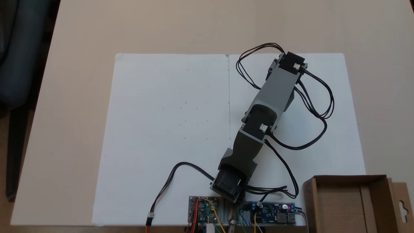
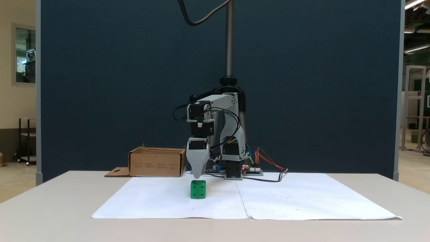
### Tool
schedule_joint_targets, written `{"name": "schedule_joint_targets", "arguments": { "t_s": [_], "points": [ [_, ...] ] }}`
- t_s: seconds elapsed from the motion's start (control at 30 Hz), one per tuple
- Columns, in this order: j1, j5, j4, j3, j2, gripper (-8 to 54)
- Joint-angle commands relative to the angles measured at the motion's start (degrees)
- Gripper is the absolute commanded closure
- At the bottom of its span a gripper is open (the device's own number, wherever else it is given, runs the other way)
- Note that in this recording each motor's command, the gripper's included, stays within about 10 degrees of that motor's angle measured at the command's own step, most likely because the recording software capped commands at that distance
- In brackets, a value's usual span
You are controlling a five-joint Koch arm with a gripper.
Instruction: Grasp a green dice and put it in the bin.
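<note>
Green dice [image 2: 198, 189] resting on the white paper sheet [image 2: 285, 198] near the desk's [image 2: 50, 215] front edge in a fixed view. Gripper [image 2: 198, 175] pointing down just above the dice, apart from it; whether its jaws are parted cannot be told. Cardboard bin [image 1: 349, 200] at the desk corner beside the arm's base [image 1: 229, 187].

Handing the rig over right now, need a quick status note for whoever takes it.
Gripper: pointing down just above the green dice; open or shut cannot be told, and it holds nothing.
Green dice: sits on the white paper, not yet grasped.
Bin: on the table beyond the paper, to the left in that fixed view; top-down it sits at lower right.
Done: approach.
Left: grasp, carry, drop in bin.
</note>
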Motion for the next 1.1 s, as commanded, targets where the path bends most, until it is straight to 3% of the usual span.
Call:
{"name": "schedule_joint_targets", "arguments": {
  "t_s": [0.0, 0.6, 1.07],
  "points": [
    [0.53, -5.36, -0.53, -0.09, 3.16, -4.8],
    [-0.44, -5.27, -2.55, 0.0, 3.52, -4.7],
    [-0.26, -6.15, -6.77, 0.0, -2.37, -4.6]
  ]
}}
